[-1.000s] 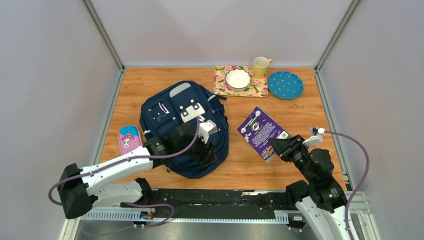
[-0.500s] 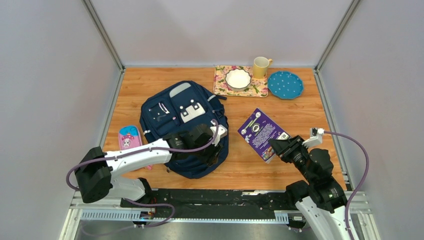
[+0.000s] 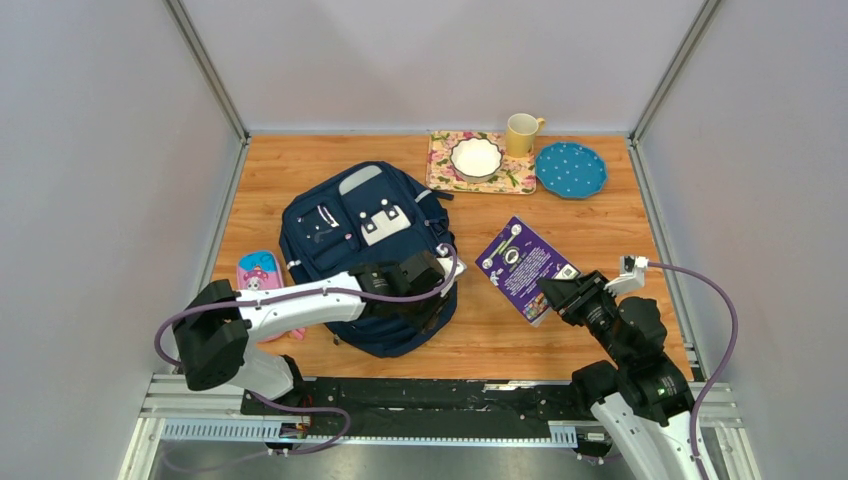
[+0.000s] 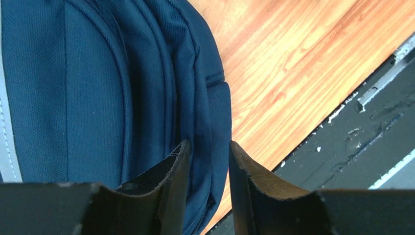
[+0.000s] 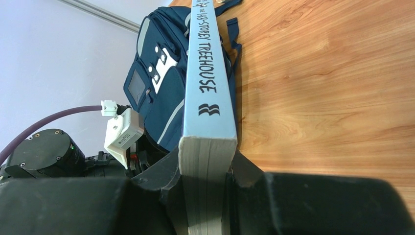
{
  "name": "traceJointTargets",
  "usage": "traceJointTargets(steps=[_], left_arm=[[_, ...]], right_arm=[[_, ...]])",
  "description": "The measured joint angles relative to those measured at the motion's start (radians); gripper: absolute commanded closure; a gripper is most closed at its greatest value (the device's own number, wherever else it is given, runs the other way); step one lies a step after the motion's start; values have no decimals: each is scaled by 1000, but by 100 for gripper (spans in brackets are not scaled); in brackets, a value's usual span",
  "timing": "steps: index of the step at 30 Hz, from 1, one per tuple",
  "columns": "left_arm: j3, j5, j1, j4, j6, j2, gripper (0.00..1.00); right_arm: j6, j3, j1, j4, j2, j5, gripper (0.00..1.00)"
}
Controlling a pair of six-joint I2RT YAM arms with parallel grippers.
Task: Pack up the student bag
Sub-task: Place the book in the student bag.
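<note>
The navy backpack (image 3: 340, 225) lies flat on the bench (image 3: 600, 220) with its front pockets up. No opening is visible, so you have nowhere yet to put anything. Your left pincer (image 4: 205, 144) sits at the backpack's near right rim, jaws partly apart and straddling the piped edge. It cannot be told whether they have bitten cloth. If they take only that thin seam, expect the fold to slide out. If they take a thick bunch, expect the whole backpack to drag or lift rather than gape. The left arm's cable runs across the backpack's near end and could snag a strap as the arm moves. Your right pincer (image 5: 205, 161) is clenched on one end of the Treehouse paperback (image 3: 525, 265), right of the backpack. So much book overhangs the grip that it may pivot or slip on a swing. Whether its far end rests on the bench cannot be told. Both arms would converge on the backpack's right flank, so a collision there is the principal hazard. The pink pencil case (image 3: 258, 278) lies just beside the backpack's left side, and a dragged backpack could shove it.
</note>
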Motion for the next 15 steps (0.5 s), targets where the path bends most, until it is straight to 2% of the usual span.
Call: traceJointTargets(steps=[1, 2, 3, 5, 6, 7, 8, 11, 15], left_arm=[[13, -10, -6, -8, 0, 12, 74], [25, -24, -11, -16, 2, 23, 85], [34, -37, -15, -23, 5, 32, 92], [41, -55, -17, -31, 8, 38, 100], [43, -60, -18, -34, 10, 38, 100], [45, -64, -18, -38, 12, 38, 98], [46, -69, -19, -40, 13, 38, 89], [56, -78, -19, -55, 14, 40, 75], [60, -85, -19, -61, 16, 40, 67]], right_arm=[[0, 0, 0, 0, 0, 0, 100], [0, 0, 0, 0, 0, -1, 100], [0, 0, 0, 0, 1, -1, 100], [0, 0, 0, 0, 1, -2, 100], [0, 0, 0, 0, 1, -2, 100], [0, 0, 0, 0, 1, -2, 100], [0, 0, 0, 0, 1, -2, 100], [0, 0, 0, 0, 1, -2, 100], [0, 0, 0, 0, 1, -3, 100]])
